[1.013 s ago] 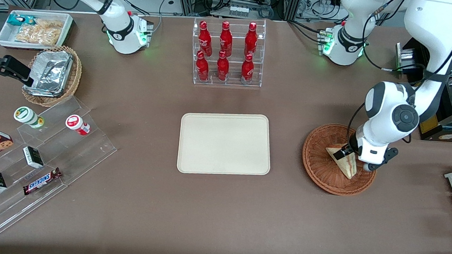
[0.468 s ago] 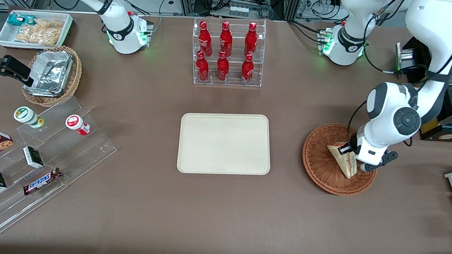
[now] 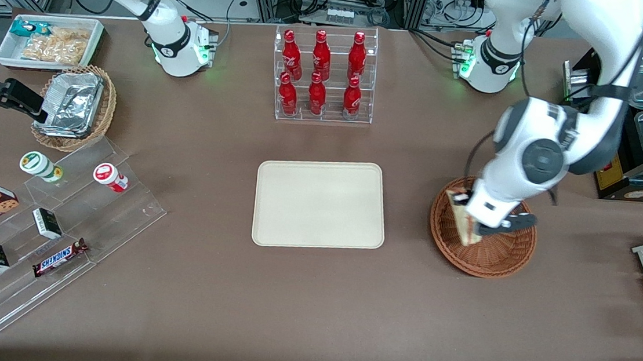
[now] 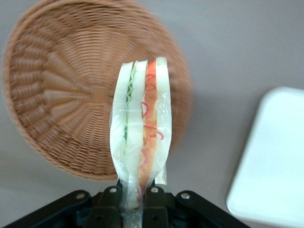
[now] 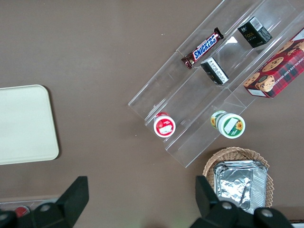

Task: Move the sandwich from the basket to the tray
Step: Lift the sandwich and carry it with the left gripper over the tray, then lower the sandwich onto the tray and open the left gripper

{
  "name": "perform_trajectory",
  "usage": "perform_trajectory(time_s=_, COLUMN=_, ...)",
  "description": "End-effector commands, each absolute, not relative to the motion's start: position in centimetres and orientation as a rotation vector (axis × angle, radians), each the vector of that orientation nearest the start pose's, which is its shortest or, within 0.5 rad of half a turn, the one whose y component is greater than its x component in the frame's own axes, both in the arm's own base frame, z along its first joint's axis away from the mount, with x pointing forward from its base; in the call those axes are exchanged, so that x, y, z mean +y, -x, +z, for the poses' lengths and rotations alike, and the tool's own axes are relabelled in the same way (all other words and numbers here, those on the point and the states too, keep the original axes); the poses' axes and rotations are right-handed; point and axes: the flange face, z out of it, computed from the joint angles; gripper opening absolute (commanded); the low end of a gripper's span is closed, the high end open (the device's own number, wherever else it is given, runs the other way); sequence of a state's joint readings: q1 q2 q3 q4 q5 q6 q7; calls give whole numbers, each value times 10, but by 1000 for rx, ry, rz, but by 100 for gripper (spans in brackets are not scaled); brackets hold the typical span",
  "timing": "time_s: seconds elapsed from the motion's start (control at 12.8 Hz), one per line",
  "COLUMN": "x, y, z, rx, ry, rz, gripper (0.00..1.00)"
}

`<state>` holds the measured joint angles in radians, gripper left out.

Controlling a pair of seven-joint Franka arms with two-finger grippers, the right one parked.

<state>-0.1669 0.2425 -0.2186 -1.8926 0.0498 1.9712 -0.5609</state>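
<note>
Front view: the working arm's pincer (image 3: 474, 220) holds the sandwich (image 3: 463, 222) lifted above the reddish wicker basket (image 3: 501, 260), at the edge nearest the cream tray (image 3: 319, 203). The tray lies bare on the brown bench (image 3: 287, 305), well apart from the basket, with a rack of red bottles (image 3: 323, 76) farther from the camera.

Left wrist view: the pincer (image 4: 131, 199) is clamped on one end of the wrapped sandwich (image 4: 141, 123), which sticks out edge-on, red and green filling showing through clear film. The basket (image 4: 61, 95) sits empty below, and a corner of the tray (image 4: 275, 156) shows nearby.

Right wrist view: the tray (image 5: 23, 123) appears again beside a clear stepped display (image 5: 213, 80) of snacks.

The grip looks narrow and near the tip, partly on slippery film; a quick swing toward the tray could let the wedge sag, twist or slide free and land on the bench short of the tray.
</note>
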Motion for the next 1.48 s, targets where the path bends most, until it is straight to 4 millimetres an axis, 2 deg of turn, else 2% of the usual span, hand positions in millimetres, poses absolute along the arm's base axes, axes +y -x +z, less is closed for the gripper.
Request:
perform_trajectory(time_s=0.0, x=-296, y=-564, z=359, rx=-25, ry=3073, rz=228, gripper=9)
perform_trajectory(time_s=0.31, x=-413, y=-542, z=336, rx=-36, ry=3096, rz=204, gripper=8)
perform_trajectory(time_s=0.47, x=-459, y=-529, z=320, rx=-44, ry=3103, rz=204, gripper=8)
perform_trajectory(time_s=0.55, x=-475, y=-523, z=311, rx=-42, ry=3104, rz=201, gripper=8)
perform_trajectory(time_s=0.7, x=-500, y=-516, z=299, rx=-28, ry=3138, rz=172, gripper=8)
perform_trajectory(time_s=0.86, x=-522, y=-505, z=278, rx=-30, ry=3167, rz=128, gripper=8)
perform_trajectory(time_s=1.01, x=-529, y=-502, z=258, rx=-33, ry=3181, rz=112, gripper=9)
perform_trajectory(time_s=1.17, x=-532, y=-499, z=252, rx=-63, ry=3180, rz=114, gripper=15)
perform_trajectory(time_s=1.25, x=-533, y=-498, z=251, rx=-93, ry=3178, rz=114, gripper=31)
perform_trajectory(time_s=1.32, x=-534, y=-496, z=248, rx=-129, ry=3172, rz=118, gripper=62)
perform_trajectory(time_s=1.4, x=-535, y=-496, z=249, rx=-155, ry=3170, rz=116, gripper=100)
